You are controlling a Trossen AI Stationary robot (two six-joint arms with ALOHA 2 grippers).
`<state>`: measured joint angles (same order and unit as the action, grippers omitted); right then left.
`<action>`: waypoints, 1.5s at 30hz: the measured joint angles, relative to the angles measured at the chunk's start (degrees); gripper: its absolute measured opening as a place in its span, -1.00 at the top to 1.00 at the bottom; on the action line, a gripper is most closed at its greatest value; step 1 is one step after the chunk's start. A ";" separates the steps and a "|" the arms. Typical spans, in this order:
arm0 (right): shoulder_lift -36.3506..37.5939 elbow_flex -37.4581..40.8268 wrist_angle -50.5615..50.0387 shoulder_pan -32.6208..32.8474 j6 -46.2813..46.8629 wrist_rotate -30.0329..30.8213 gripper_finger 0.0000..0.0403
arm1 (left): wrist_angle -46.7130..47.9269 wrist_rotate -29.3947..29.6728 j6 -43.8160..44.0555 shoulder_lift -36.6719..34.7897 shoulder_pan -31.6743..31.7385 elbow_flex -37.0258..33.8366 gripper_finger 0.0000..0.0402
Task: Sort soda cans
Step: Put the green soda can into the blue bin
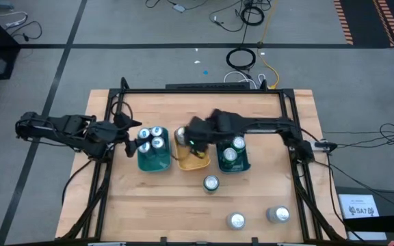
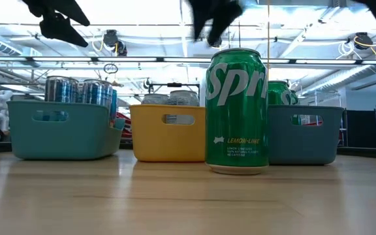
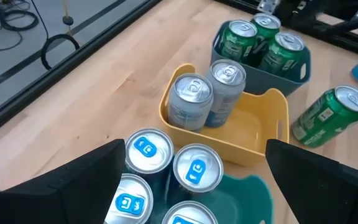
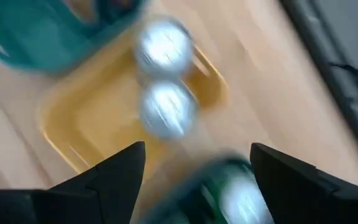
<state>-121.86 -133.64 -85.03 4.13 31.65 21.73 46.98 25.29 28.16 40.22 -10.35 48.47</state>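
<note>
From above I see three trays in a row near the middle of the worktop (image 1: 149,205): a teal tray (image 1: 154,158) on the left with blue cans (image 1: 153,139) standing in it, a yellow tray (image 1: 191,161) in the middle, and a dark-green tray (image 1: 234,160) on the right holding green cans (image 1: 232,152). The left gripper (image 1: 130,137) sits just left of the teal tray. The right gripper (image 1: 191,137) is over the yellow tray, hiding most of it. One green can (image 1: 211,182) stands alone just nearer than the trays, and two silver cans (image 1: 237,220) stand well apart at the near right.

At table height, the lone green can (image 2: 236,111) stands upright in front, between the yellow tray (image 2: 168,134) and the dark-green tray (image 2: 305,134). Blue cans (image 2: 83,91) rise above the rim of the teal tray (image 2: 64,130). Both arms are dark shapes overhead.

From the left wrist I see its fingers (image 3: 73,180) spread wide apart with nothing between them, above four blue cans (image 3: 148,149). Beyond, two silver cans (image 3: 190,102) stand upright in the far left end of the yellow tray (image 3: 253,140); three green cans (image 3: 253,40) fill the dark-green tray (image 3: 291,71).

The right wrist picture is smeared, but its fingers (image 4: 104,177) look apart and empty, over the yellow tray (image 4: 73,130) with the two silver cans (image 4: 163,74) and what seems a green can (image 4: 229,193) close below.
</note>
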 joint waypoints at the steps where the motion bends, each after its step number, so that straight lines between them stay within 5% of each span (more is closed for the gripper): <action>1: 0.68 0.00 -3.77 1.12 2.21 1.85 -0.40 | 0.00 0.03 0.00 0.19 0.00 0.00 -0.97; 6: 8.49 8.70 -3.72 7.85 9.25 5.48 -0.40 | -0.02 0.05 0.53 1.59 0.00 0.00 -0.97; 15: 32.83 44.47 -2.63 24.77 47.35 1.70 -0.40 | 0.22 1.16 6.52 7.71 -1.55 0.00 -0.97; 22: 44.22 60.00 1.91 38.91 71.06 2.15 -0.40 | 0.26 1.34 14.73 16.17 -6.22 1.39 -0.97; 38: 46.47 69.65 3.49 40.38 61.92 6.69 -0.40 | 0.22 1.78 18.07 23.93 -10.08 6.38 -0.97; 45: 46.46 69.75 4.02 37.22 60.18 0.78 -0.58 | 0.24 1.86 18.03 23.86 -10.05 6.49 -0.97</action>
<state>-75.40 -63.90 -81.01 41.35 91.83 22.50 47.22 27.16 46.19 64.07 -20.40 54.96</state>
